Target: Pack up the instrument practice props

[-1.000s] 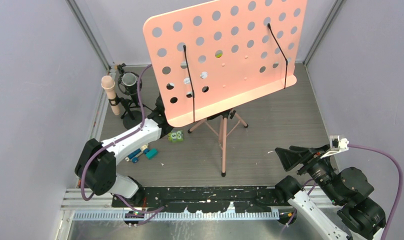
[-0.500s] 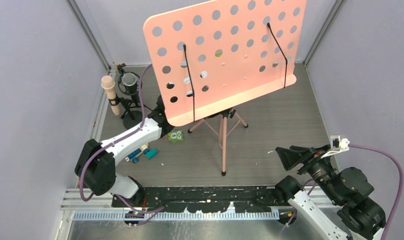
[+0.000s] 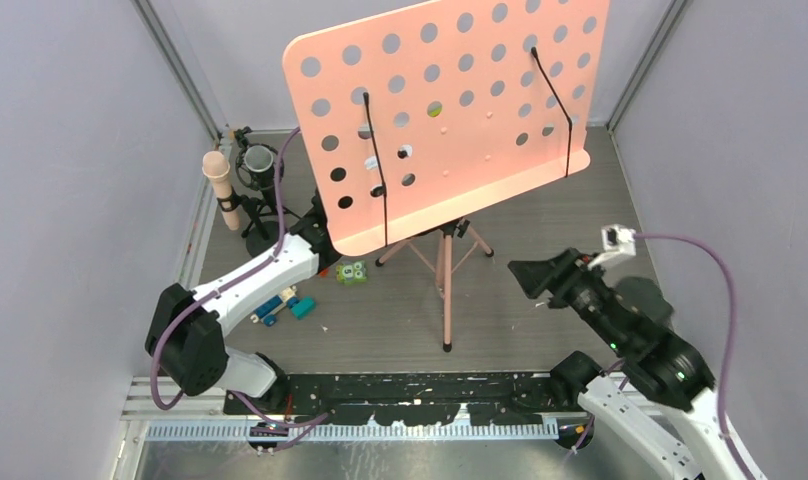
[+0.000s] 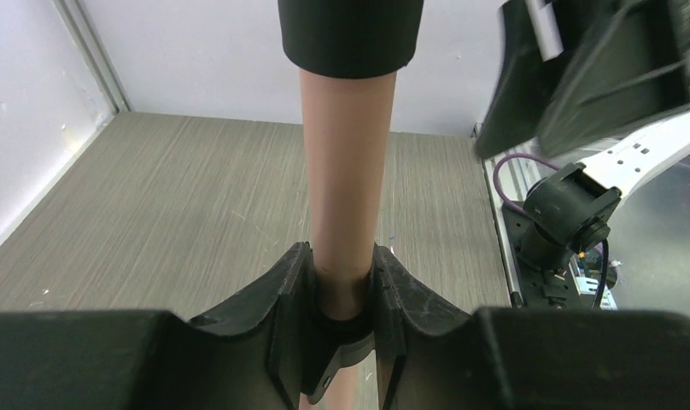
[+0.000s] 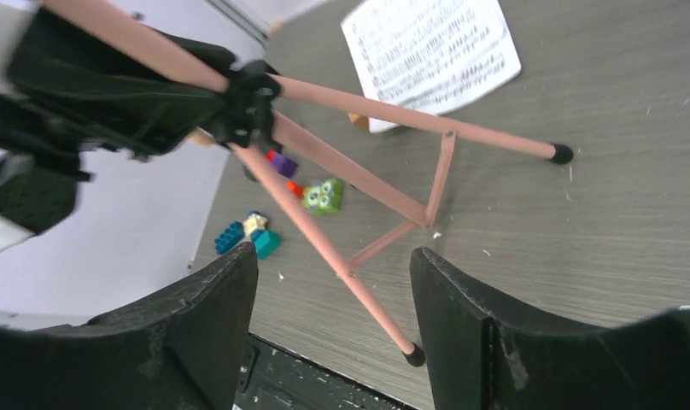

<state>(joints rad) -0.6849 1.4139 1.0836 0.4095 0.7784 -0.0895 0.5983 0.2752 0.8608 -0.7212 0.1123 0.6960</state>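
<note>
Gripping the stand [image 3: 450,110] by its pole [image 4: 346,171], the left pincer [image 4: 343,290] is clamped tight around the tube, while the right pincer [image 5: 333,256], wide open and empty, faces the stand's spread legs [image 5: 359,184]. Beyond those legs sheet music [image 5: 431,55] lies flat on the bench [image 3: 580,250]; the microphone [image 3: 220,185] is upright beside the stand. Folding the stand looks to be the step in hand, and the next move likely calls for the right pincer to close on a leg.

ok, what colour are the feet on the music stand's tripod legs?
Black feet on pink tripod legs; clearest in the right wrist view.
</note>
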